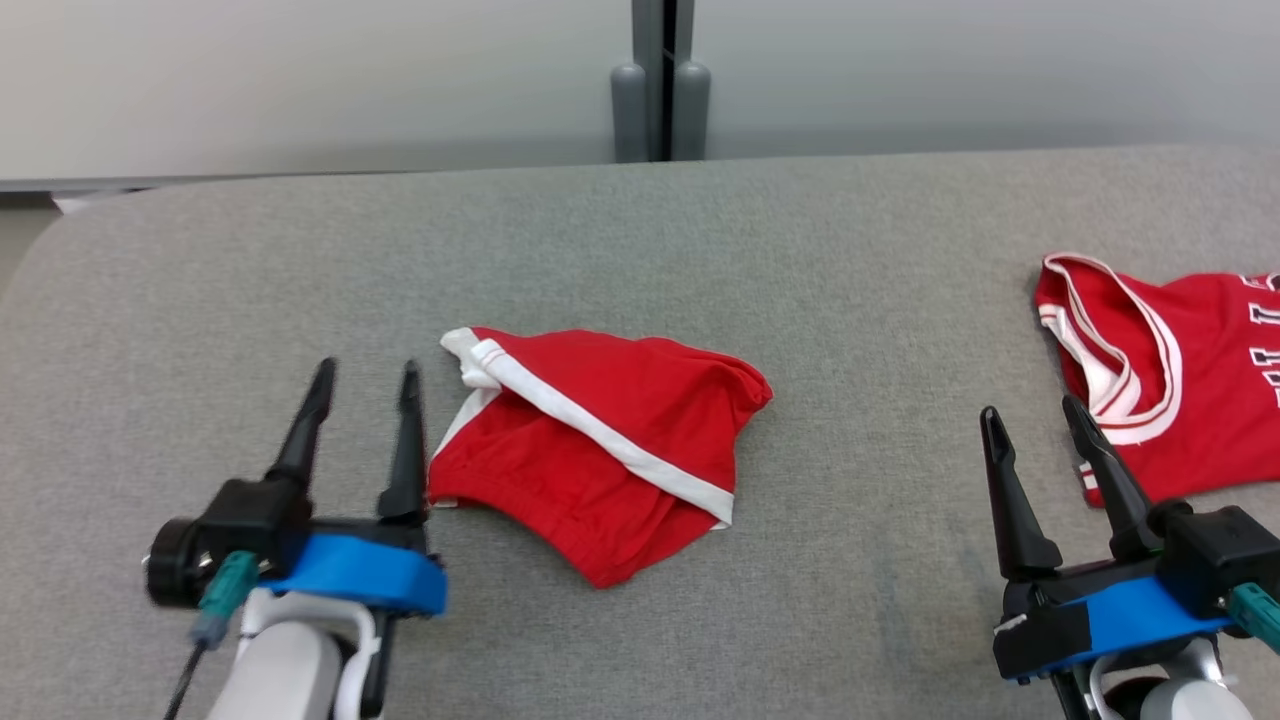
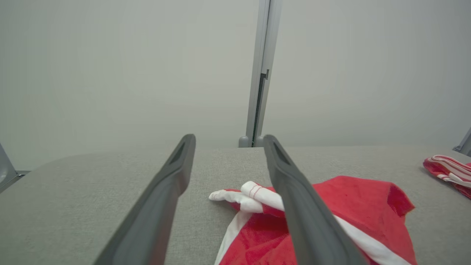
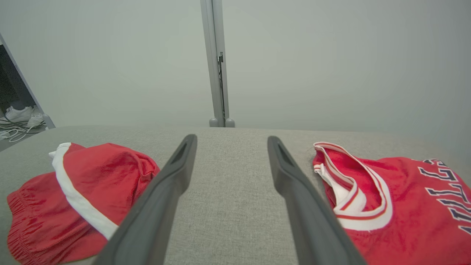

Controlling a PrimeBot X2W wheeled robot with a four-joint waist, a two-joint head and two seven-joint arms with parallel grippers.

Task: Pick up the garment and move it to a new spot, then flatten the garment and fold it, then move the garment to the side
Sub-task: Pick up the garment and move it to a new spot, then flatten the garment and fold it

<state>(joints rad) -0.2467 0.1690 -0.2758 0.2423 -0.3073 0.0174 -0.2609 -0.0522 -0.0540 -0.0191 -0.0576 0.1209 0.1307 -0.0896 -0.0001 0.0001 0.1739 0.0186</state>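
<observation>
Insp. notes for you, operator:

1. Grey padded table (image 1: 700,230): spans the head view edge to edge, with rounded corners. Pale wall panels (image 1: 300,80) stand behind it, joined by a grey post (image 1: 660,80) at ctr.
2. Red jersey (image 1: 1190,380): lies flat at the table's far right and is cut off by the frame. White-and-red trim at neck and armhole, dark lettering on the chest. It is well apart from the shorts.
3. Red shorts (image 1: 600,440), your task item: at table ctr, slightly left, folded over into a rough triangle. A white stripe runs diagonally across the top layer. A white-trimmed corner sticks out at upper left. Nothing holds them.
4. Left gripper (image 1: 367,367): fingers spread, nothing between them. It sits just beside the shorts' left edge, raised well above the table and clear of the fabric.
5. Right gripper (image 1: 1031,407): fingers apart and empty, over bare table just left of the jersey.
6. Floor at far left, right wrist view: white shoes (image 3: 22,114) and loose cables (image 3: 14,134).
</observation>
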